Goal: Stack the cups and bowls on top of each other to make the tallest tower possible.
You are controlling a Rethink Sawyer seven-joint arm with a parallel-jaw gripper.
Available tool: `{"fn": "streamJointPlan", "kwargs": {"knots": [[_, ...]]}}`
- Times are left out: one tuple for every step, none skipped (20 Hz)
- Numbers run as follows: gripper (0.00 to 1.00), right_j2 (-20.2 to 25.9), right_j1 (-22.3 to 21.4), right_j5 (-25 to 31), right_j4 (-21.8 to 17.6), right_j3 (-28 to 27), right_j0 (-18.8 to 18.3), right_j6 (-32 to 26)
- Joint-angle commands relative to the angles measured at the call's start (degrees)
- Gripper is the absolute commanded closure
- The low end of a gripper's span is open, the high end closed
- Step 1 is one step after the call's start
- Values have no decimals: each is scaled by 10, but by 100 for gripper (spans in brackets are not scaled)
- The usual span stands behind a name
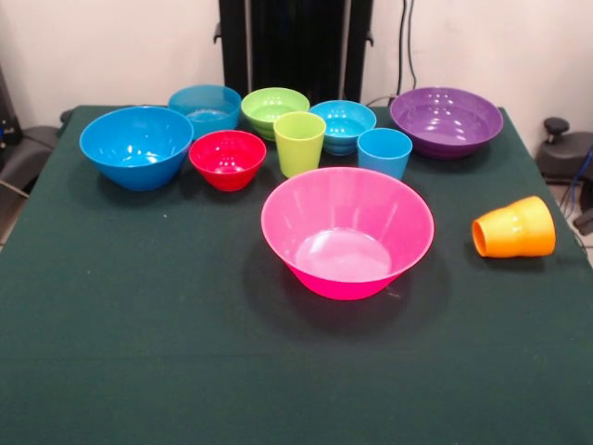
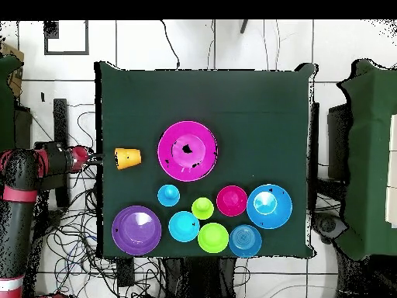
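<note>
1. First, the tool is only seen from overhead, at the end of the red and black arm, just off one edge of the worktop. I cannot tell if it is wide or narrow.
2. Nearest to it is the orange cup, lying on its side on the green cloth close to that edge.
3. Next comes the big pink bowl, upright near the middle of the worktop, apart from the orange cup.
4. Behind the pink bowl stand the light blue cup and the lime green cup, both upright, and beside them the small red bowl.
5. Further out, a row holds the purple bowl, the cyan bowl, the lime green bowl and the small blue bowl.
6. Last, the large blue bowl sits at the end, just beside the red one.
7. Each piece stands separately on the worktop.
</note>
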Motion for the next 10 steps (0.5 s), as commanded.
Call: {"fn": "streamJointPlan", "kwargs": {"knots": [[0,96,27,-29,-43,19,21,112],[0,103,25,-31,-42,24,27,108],[0,108,21,-29,-42,30,34,105],[0,114,17,-27,-42,35,41,102],[0,123,11,-22,-43,44,52,93],[0,129,7,-22,-45,50,59,88],[0,134,4,-21,-47,53,65,86],[0,137,2,-20,-49,55,68,88],[0,141,2,-23,-49,57,73,88],[0,144,0,-22,-51,59,76,87]]}}
